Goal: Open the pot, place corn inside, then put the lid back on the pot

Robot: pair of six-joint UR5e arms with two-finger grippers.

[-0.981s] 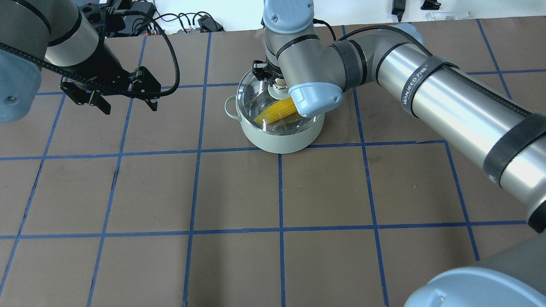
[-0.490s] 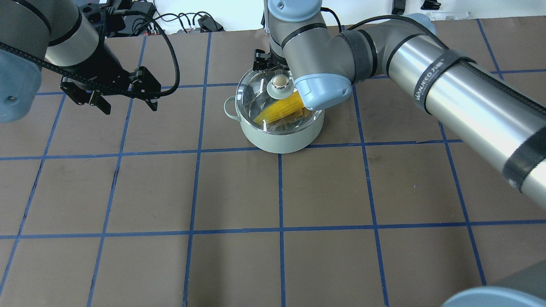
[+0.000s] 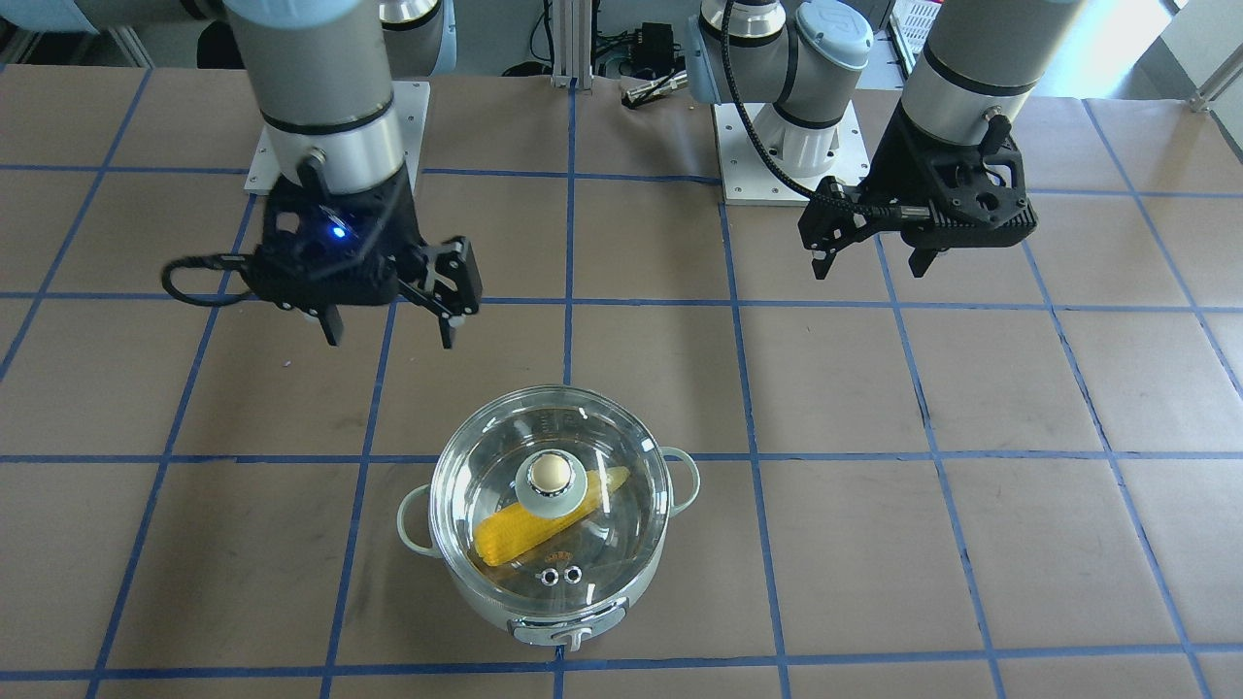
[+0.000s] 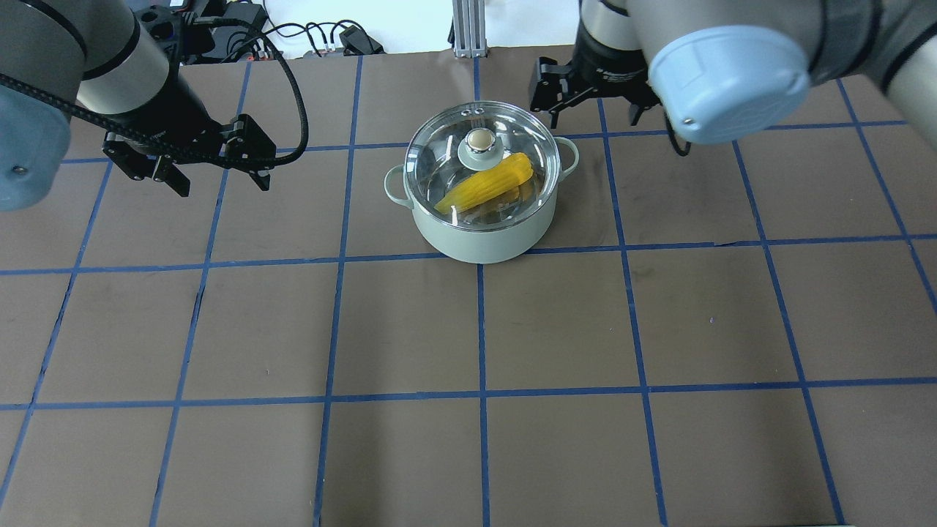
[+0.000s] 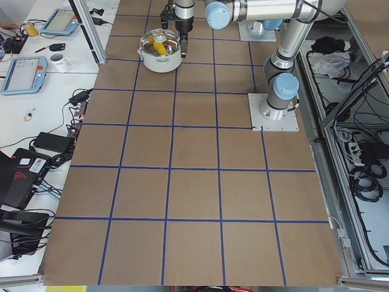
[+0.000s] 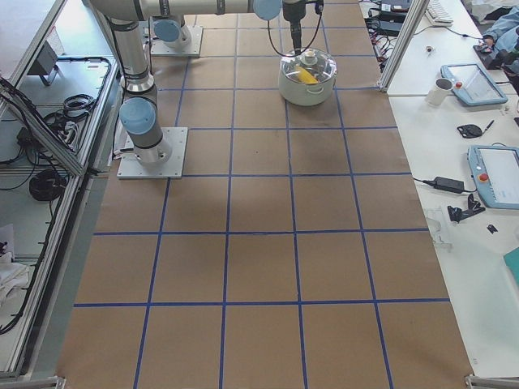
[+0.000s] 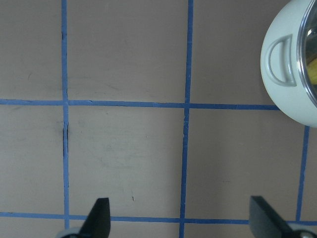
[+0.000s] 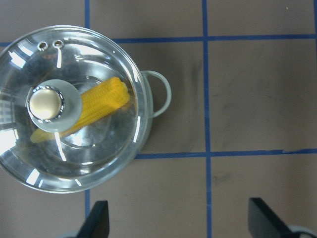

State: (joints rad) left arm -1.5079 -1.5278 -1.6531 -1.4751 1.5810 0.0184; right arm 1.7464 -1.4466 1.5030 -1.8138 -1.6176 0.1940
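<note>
Brown tabletop (image 4: 556, 329) with a blue tape grid is carrying the pot (image 4: 479, 238) in its far middle part, as seen from over the robot's shoulders. The pot is sitting upright, pale green, with loop handles (image 8: 161, 94) sticking out on two sides and a dial (image 3: 568, 636) facing away from the robot

The lid (image 8: 74, 106) is resting flat on the pot's rim and closing it. It is clear glass, so the inside is showing through. Both arms are keeping clear of it

The right pincer (image 3: 390, 335) is hanging above bare tabletop near the pot, on the robot's side of it and toward the robot's right. It is spread wide and holding nothing. Its wrist view is looking down on the lidded pot off to one side

The left pincer (image 3: 867, 267) is hovering well apart from the pot, on the robot's left, also spread wide and empty. Its wrist view is catching only the pot's edge and one handle in a corner

The corn (image 8: 106, 99) is lying inside the pot, slantwise under the glass, its thin end passing beneath the lid's knob (image 8: 45, 102)

Two vent rings (image 3: 551, 577) are sitting side by side near the lid's rim, on the side away from the robot
</note>
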